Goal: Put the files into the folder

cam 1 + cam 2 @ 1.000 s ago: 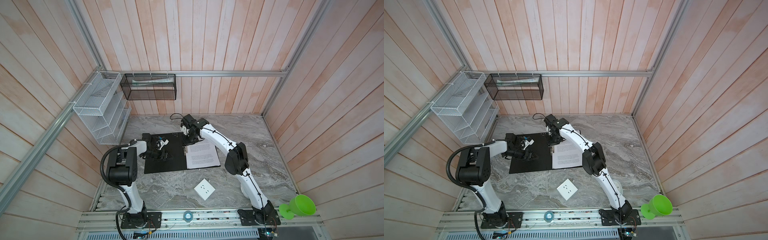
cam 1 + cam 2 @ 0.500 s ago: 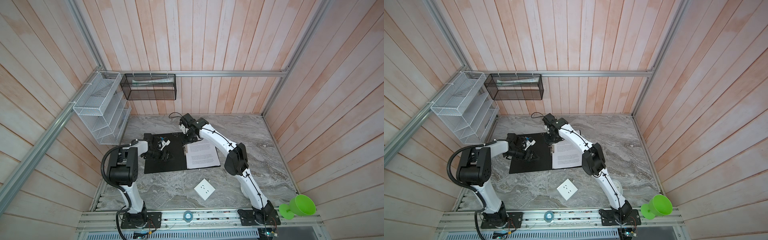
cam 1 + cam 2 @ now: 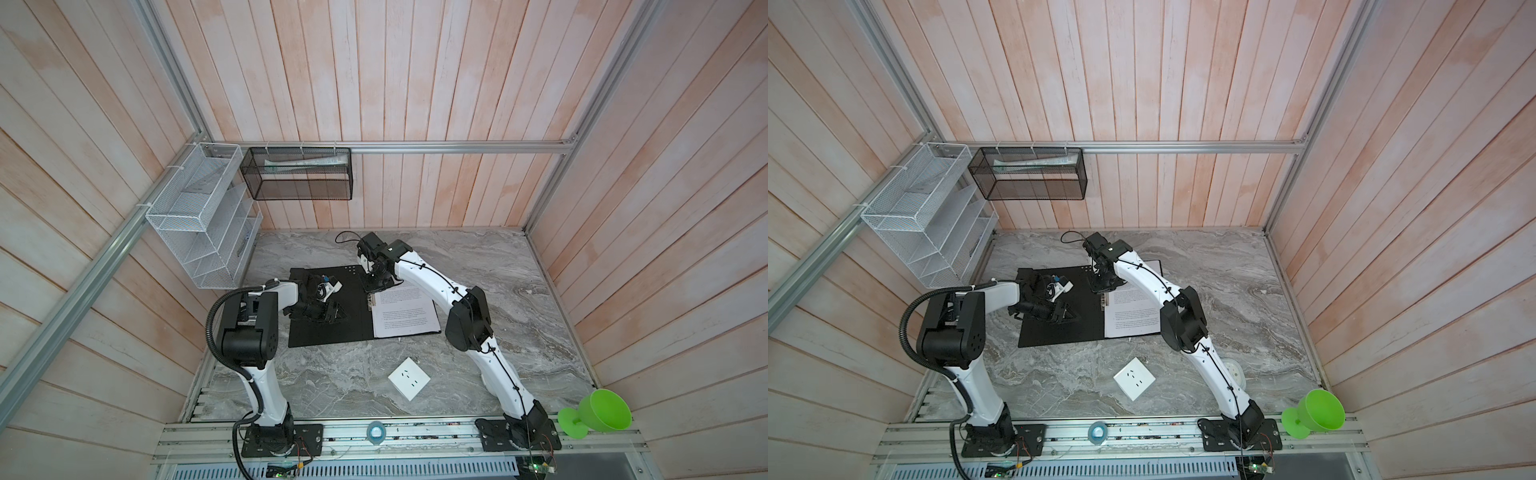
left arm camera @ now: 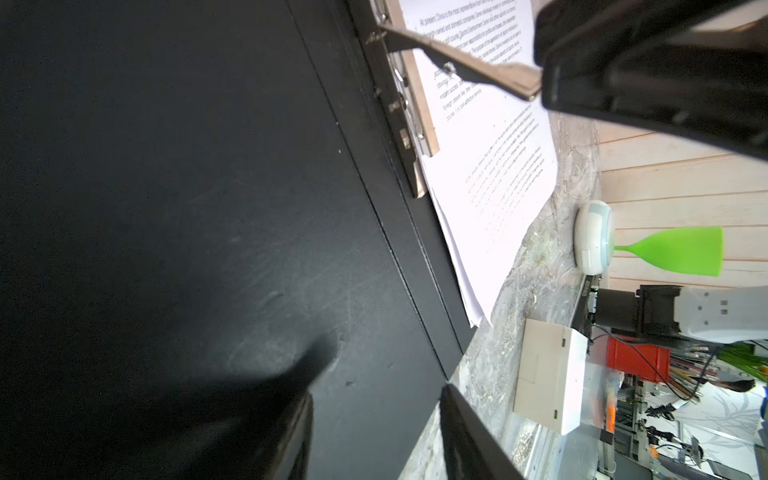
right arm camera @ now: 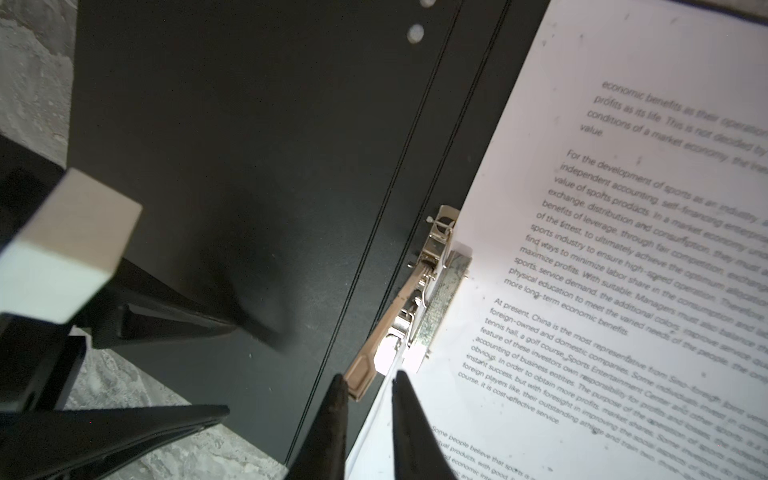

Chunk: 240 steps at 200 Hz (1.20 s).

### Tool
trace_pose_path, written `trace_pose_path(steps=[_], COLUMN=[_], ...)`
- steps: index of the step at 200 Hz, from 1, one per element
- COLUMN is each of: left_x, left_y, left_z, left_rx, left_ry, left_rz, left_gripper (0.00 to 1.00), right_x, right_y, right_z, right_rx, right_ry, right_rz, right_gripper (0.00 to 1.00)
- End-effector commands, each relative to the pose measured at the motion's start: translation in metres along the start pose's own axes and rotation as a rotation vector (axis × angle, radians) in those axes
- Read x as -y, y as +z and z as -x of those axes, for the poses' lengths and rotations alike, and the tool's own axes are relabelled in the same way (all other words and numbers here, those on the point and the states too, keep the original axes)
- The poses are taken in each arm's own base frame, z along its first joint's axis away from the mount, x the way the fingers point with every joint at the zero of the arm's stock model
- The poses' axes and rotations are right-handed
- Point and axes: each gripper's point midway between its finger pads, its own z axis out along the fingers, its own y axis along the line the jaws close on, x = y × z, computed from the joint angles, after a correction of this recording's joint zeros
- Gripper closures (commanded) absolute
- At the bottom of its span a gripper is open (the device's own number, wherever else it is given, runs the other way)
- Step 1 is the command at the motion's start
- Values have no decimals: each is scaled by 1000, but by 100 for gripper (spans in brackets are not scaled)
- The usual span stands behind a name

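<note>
1. ok so your right gripper (image 5: 368,399) is sitting with its jaws nearly together, straddling the tip of the clip lever (image 5: 365,370); can't tell if it's actually pinching it or just touching one side
2. your left gripper (image 4: 376,399) is standing about half open with nothing in it; its tips look to be hovering just above the bare black cover of the folder (image 5: 249,145), not pinning it
3. the files (image 5: 623,249) are lying on the folder half just beyond your right fingertips; their edge is sitting under the clip (image 5: 440,286)
4. I reckon you're working the lever here; be swinging it slowly along its own arc, not yanking sideways; thin metal is probably slipping out of narrow tips easily
5. be watching the sheet edge nearest your right fingers; if it's creeping out, it's getting clamped crooked
</note>
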Motion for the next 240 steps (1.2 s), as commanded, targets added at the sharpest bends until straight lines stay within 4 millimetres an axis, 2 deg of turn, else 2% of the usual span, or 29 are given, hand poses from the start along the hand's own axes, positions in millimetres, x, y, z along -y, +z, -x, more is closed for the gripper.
trace_pose_path(steps=[1, 46, 122, 157, 176, 214, 240], left_x=[-5, -10, -14, -14, -13, -12, -12], left_y=[2, 4, 12, 13, 13, 13, 14], left_z=[6, 6, 1, 2, 2, 1, 2], left_rx=[12, 8, -13, -13, -13, -13, -15], left_ry=[24, 21, -5, -6, -2, 4, 1], left_rz=[44, 73, 50, 43, 34, 30, 25], left_gripper=[48, 49, 49, 49, 49, 49, 49], right_x=[3, 12, 17, 18, 13, 3, 5], right_y=[8, 13, 18, 15, 6, -40, -48], right_z=[-9, -19, -31, -30, -21, 18, 39], right_rx=[-36, -73, -119, -116, -83, 108, 189], right_ry=[-14, -31, -62, -72, -81, -97, -53], right_rz=[-27, -79, -120, -136, -124, -128, -79], right_gripper=[80, 83, 86, 88, 85, 83, 83])
